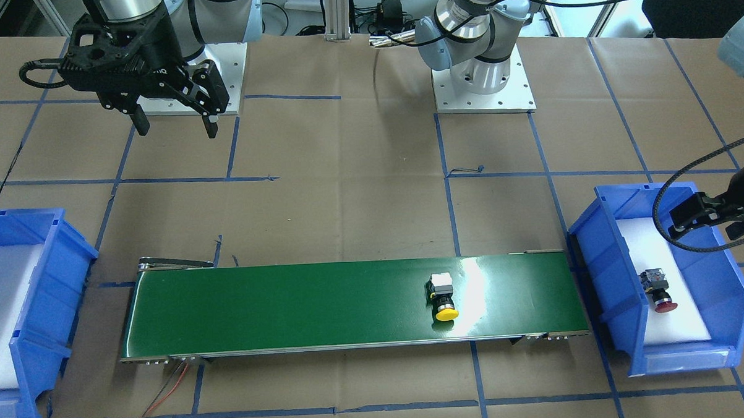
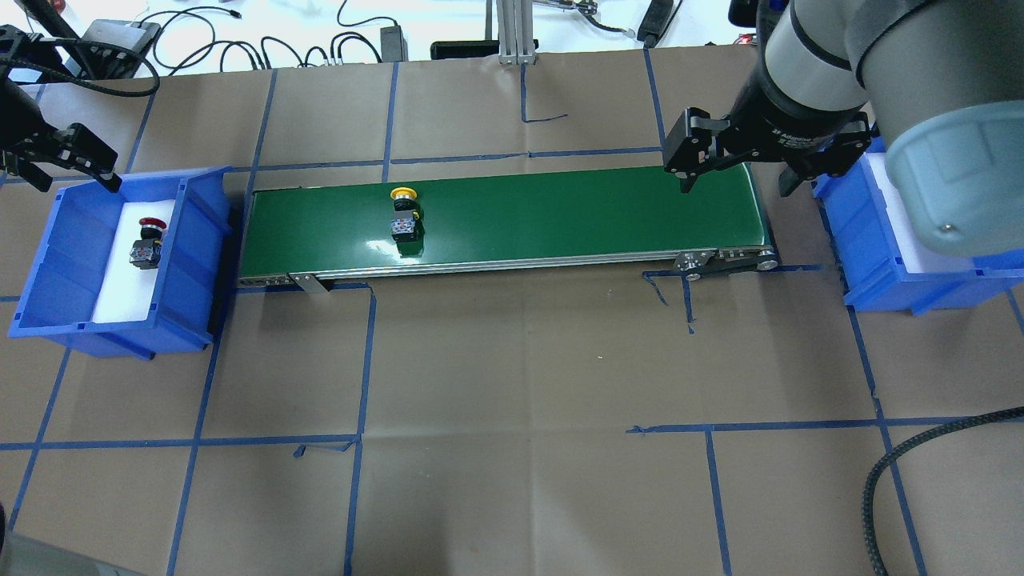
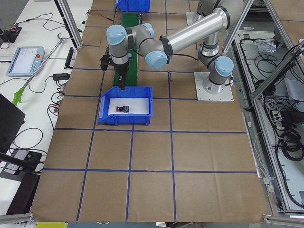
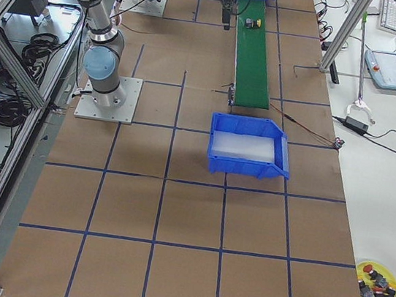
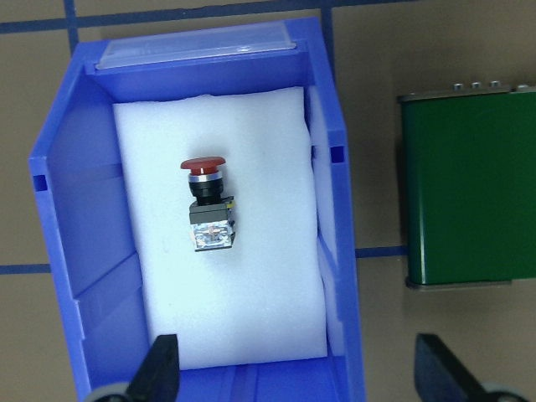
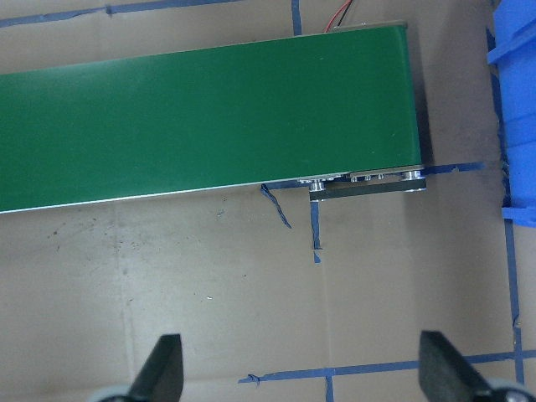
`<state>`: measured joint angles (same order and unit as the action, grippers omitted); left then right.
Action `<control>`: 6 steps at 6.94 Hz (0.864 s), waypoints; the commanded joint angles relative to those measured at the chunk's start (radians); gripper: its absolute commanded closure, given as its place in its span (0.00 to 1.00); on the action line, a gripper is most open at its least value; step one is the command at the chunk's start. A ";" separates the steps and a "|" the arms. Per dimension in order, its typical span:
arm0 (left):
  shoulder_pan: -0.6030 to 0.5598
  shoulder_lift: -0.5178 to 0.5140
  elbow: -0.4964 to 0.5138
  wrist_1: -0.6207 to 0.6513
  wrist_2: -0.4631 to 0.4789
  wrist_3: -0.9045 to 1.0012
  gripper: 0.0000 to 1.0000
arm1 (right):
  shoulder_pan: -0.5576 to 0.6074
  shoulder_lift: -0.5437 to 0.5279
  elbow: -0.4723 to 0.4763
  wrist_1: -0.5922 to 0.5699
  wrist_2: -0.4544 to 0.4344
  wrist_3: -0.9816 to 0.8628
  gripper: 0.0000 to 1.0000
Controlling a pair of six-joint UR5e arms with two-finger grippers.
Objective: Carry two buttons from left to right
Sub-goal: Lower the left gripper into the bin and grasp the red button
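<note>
The yellow button lies on its side on the green conveyor belt, toward the belt's left end. The red button lies on white foam inside the left blue bin. My left gripper hovers open above that bin's back edge, holding nothing. Above the belt's right end my right gripper hangs open and empty.
The right blue bin, lined with white foam, stands past the belt's right end. Both arm bases are bolted in front of the belt. A yellow dish of spare buttons sits on a side bench. Cables run along the table's far edge.
</note>
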<state>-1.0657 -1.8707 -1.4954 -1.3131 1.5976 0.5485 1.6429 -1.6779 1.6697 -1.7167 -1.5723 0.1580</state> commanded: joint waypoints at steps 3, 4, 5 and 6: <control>0.026 -0.129 -0.019 0.147 -0.008 0.007 0.01 | 0.002 -0.002 -0.002 0.000 0.000 0.000 0.00; 0.026 -0.163 -0.020 0.181 -0.011 0.008 0.01 | 0.002 -0.002 -0.004 0.000 0.000 0.000 0.00; 0.027 -0.197 -0.020 0.204 -0.013 0.008 0.01 | 0.002 -0.002 -0.004 0.000 0.000 0.000 0.00; 0.026 -0.226 -0.020 0.233 -0.013 0.007 0.01 | 0.002 -0.002 -0.005 0.000 0.000 0.000 0.00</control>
<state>-1.0397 -2.0590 -1.5152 -1.1138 1.5855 0.5562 1.6444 -1.6797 1.6658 -1.7165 -1.5724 0.1580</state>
